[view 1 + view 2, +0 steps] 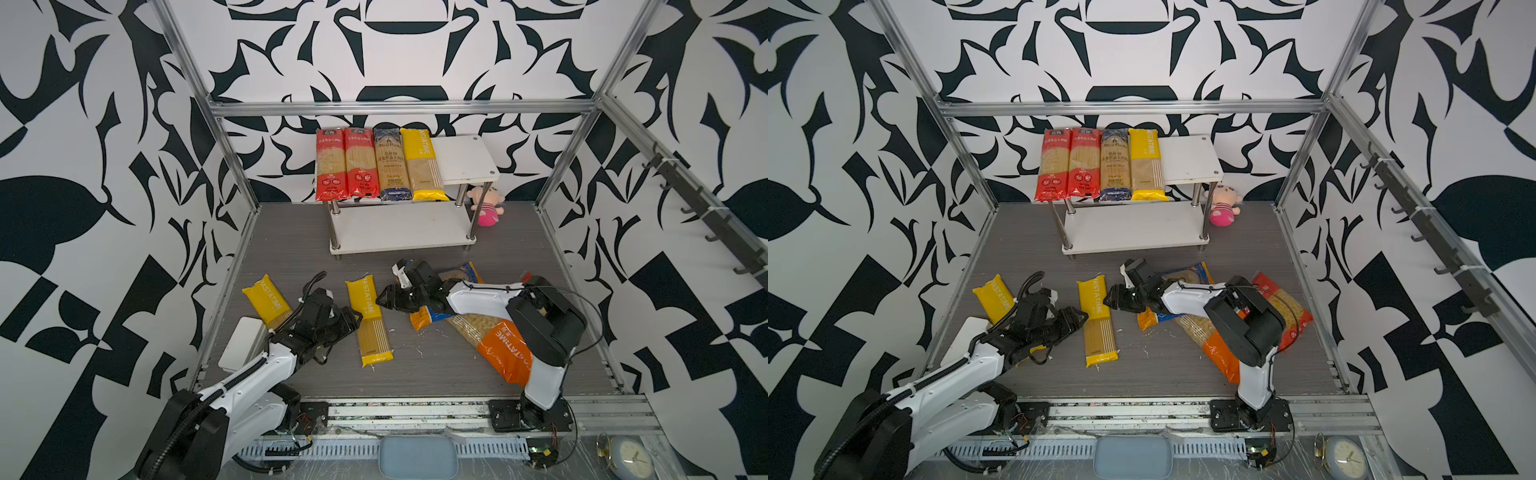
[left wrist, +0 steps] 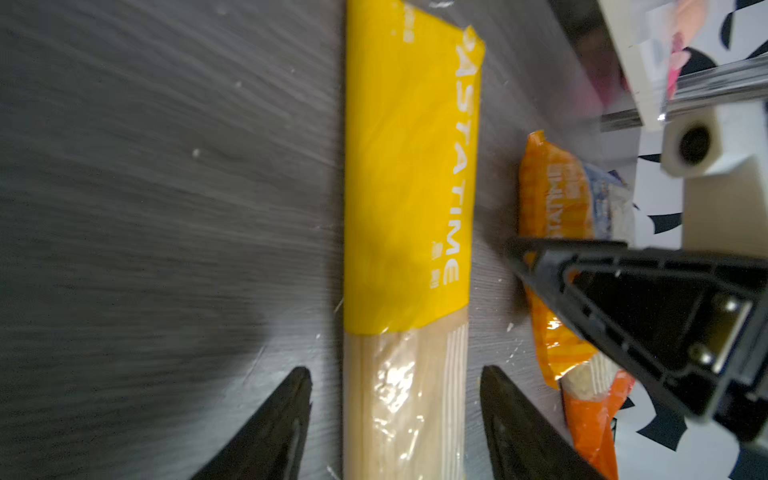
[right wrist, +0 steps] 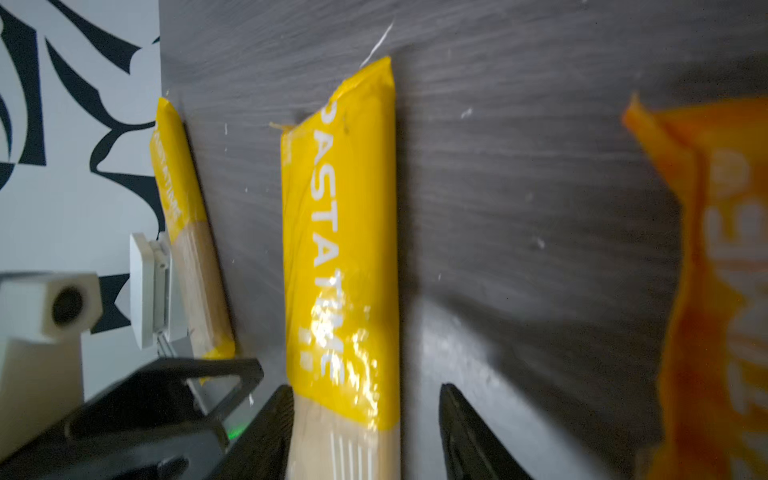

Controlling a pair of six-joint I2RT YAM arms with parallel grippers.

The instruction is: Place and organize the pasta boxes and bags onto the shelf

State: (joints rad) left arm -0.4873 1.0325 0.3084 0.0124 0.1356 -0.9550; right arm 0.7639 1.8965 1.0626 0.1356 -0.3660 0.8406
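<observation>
Lying flat, yellow pack (image 1: pixel 372 332) — lengthwise toward shelf (image 1: pixel 399 230)

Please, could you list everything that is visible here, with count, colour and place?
shelf: one, white, back of table
shelved spaghetti packs: four, two red, dark blue, yellow, top board
loose spaghetti packs: two, yellow, table's left and middle
short-pasta bags: three, blue, orange, red, table's right side
plush doll: one, pink, beside shelf
flat box: one, white, table's left edge
pad: one, grey-blue, front centre
clock: one, pale blue, front right
left gripper: one, black, open astride middle yellow pack
right gripper: one, black, open astride same pack
</observation>
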